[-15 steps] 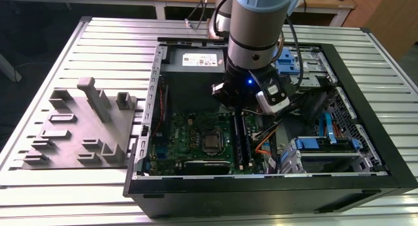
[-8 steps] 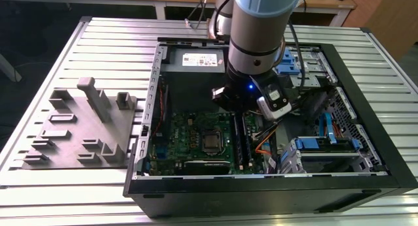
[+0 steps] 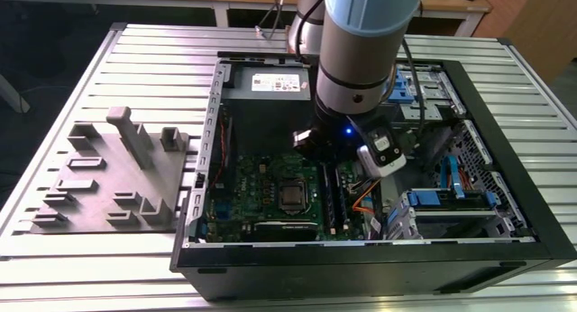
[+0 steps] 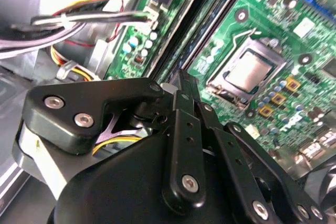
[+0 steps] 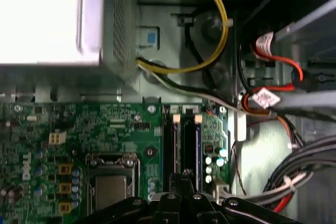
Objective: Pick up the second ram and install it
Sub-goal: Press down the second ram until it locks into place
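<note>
While we hang low inside the open computer case point(image 3: 505, 184), our gripper point(image 5: 183, 181) sits right over the long black memory slots point(image 5: 185, 148) on the green motherboard point(image 3: 261, 190), beside the metal processor socket point(image 5: 111, 179). Its fingers point(image 4: 185, 109) are drawn close together; we cannot tell for sure whether the second ram is between their tips, though a bluish board does stand upright in the slot row under us. Room is tight: the grey power-supply box point(image 5: 63, 19) and its yellow and black cables point(image 5: 215, 40) crowd one end of the slots, and a bundle of red and grey wires point(image 5: 278, 103) hangs just beside them. Outside the case, on the exterior view's left, a grey parts fixture point(image 3: 108, 177) lies on the ribbed table point(image 3: 162, 55), well apart from us.
</note>
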`<state>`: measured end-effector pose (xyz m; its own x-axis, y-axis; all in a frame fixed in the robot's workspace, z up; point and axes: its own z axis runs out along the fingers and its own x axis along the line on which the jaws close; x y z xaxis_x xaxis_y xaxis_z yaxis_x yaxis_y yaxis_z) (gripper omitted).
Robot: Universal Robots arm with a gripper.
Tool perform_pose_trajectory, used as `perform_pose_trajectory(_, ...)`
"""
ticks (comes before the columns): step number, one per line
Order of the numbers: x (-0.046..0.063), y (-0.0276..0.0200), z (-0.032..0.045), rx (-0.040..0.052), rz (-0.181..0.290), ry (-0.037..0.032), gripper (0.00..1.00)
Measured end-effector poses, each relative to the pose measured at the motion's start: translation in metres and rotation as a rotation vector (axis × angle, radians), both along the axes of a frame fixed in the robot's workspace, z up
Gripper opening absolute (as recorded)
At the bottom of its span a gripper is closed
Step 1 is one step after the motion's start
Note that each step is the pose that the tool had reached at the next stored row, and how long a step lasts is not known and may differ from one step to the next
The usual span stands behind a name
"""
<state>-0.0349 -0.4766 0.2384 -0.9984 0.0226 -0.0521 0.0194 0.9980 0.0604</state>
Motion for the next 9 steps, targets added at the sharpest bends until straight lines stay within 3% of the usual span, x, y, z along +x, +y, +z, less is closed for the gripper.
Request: perform_pose_trajectory(9,0.000,-0.0181,-0.0003,0.0000,0.000,0.0000,0.07)
